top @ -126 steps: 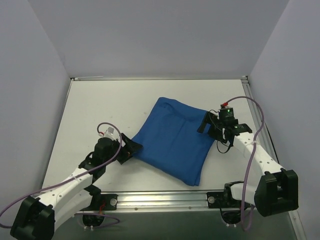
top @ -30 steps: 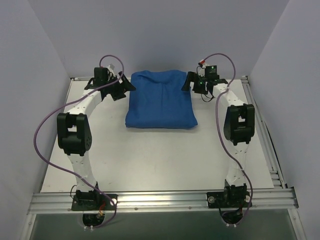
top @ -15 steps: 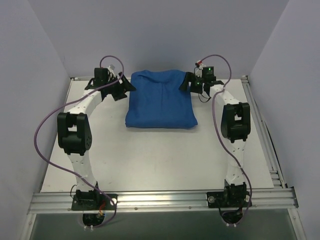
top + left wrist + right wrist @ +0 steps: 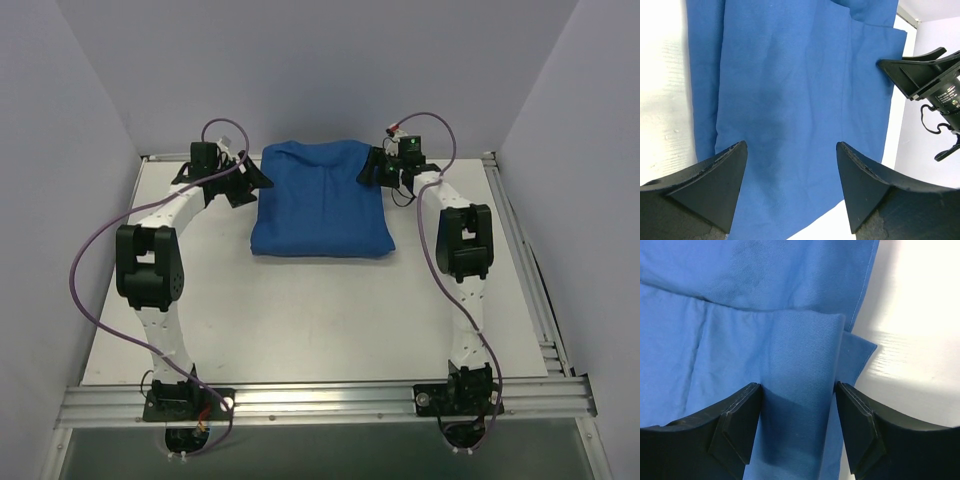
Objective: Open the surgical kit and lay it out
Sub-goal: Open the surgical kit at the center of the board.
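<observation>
unwrapping stage: left gripper point(image 4: 250, 180) and right gripper point(image 4: 372, 170) at blue wrap's point(image 4: 320, 205) far corners, left jaws open, right part open, empty; next, pinch folds.

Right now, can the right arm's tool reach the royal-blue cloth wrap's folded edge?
Probably yes: the right tool, part open, straddles a fold of the royal-blue cloth wrap; nothing blocks it.

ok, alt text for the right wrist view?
Royal-blue cloth wrap fills most of the frame, one folded flap lying between the part-open black fingers of the right gripper. White table shows along the right edge.
</observation>
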Robot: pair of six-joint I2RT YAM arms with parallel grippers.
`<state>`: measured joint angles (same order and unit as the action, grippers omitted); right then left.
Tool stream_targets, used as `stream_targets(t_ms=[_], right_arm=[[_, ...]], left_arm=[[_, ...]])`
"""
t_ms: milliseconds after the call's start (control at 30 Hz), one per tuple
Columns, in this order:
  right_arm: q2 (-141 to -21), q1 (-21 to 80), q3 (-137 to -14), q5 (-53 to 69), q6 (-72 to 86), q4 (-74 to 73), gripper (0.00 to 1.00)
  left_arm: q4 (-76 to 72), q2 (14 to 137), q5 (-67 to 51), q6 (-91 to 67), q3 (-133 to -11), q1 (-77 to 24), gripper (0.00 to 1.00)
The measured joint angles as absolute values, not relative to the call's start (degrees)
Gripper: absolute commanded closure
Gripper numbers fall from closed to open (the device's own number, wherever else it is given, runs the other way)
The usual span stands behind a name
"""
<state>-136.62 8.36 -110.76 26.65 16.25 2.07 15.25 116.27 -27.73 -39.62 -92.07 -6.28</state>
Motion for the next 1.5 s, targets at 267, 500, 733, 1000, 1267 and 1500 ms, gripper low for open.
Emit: stream_targets(t_ms=[267,500,733,1000,1267,1500], right_arm=[[-136.6,8.7,-114.0,24.1,14.8,0.7,0.37],[-136.5,8.7,-114.8,22.8,14.2,0.5,0.38],[-136.5,8.9,-115.2,22.9,13.6,0.2,0.53],[-136.7,9.1,-117.4,22.3,13.5,-0.9,0.85],[-136.7,9.9,-121.0,21.6,13.5,-2.7,1.00],[-132.3,12.0,-116.0,21.7,14.0,-3.2,1.00]], left_arm=[[14.2,116.3,-27.8,-39.9,-92.1,-6.3,0.20],[13.5,116.3,-28.2,-40.0,-91.9,-6.3,0.20],[12.9,116.3,-29.0,-40.3,-91.7,-6.3,0.20],[12.6,116.3,-29.0,-40.7,-91.4,-6.3,0.21],[12.2,116.2,-29.0,-41.7,-90.6,-6.3,0.29],[12.0,112.3,-28.4,-44.1,-85.4,-6.3,0.30]])
